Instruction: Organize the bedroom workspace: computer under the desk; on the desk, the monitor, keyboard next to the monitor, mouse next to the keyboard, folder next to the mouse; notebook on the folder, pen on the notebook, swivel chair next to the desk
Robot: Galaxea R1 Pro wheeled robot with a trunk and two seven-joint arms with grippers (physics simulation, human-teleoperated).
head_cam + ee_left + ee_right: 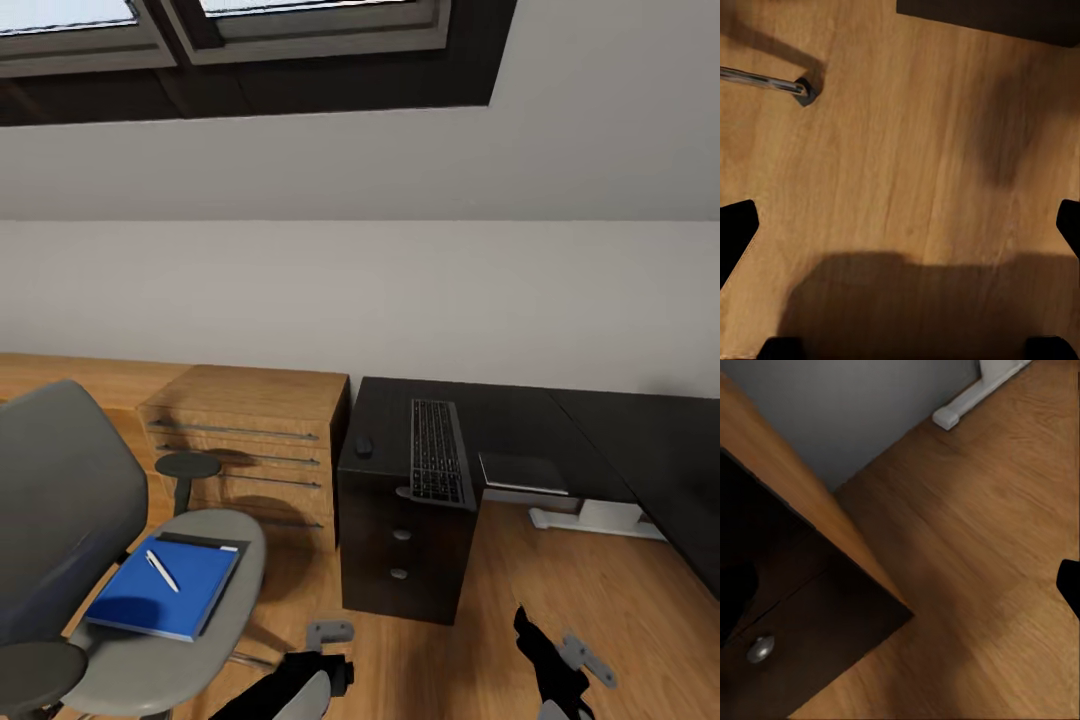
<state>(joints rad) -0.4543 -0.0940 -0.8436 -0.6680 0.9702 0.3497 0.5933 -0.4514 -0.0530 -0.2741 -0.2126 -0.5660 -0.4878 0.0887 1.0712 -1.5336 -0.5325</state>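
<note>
- Keyboard step looks done to me: slim silver-grey keyboard with dark keys [437, 450] lies on the matte black tabletop [600, 425], running near-to-far, its near end over the edge of the black drawer block [400, 545].
- Small black rounded mouse [363, 446] is on the tabletop just left of the keyboard, so that one also reads as placed.
- A dark flat rectangle [522, 472] lies just right of the keyboard; I cannot tell what it is.
- Flat bright blue folder [165, 586] is on the seat of the grey swivel chair [70, 520], near left, well apart from the tabletop. Not moved yet.
- Thin dark grey notebook [200, 542] pokes out under the folder's far edge; slim white pen [162, 570] lies on top of the folder. Stack order is wrong, I'd say it needs redoing on the tabletop.
- Left gripper [330, 640] and right gripper [575, 655] hang low over the oak floor [590, 600], holding nothing.
- Left fingers [735, 232] apart; right fingers I cannot tell.
</note>
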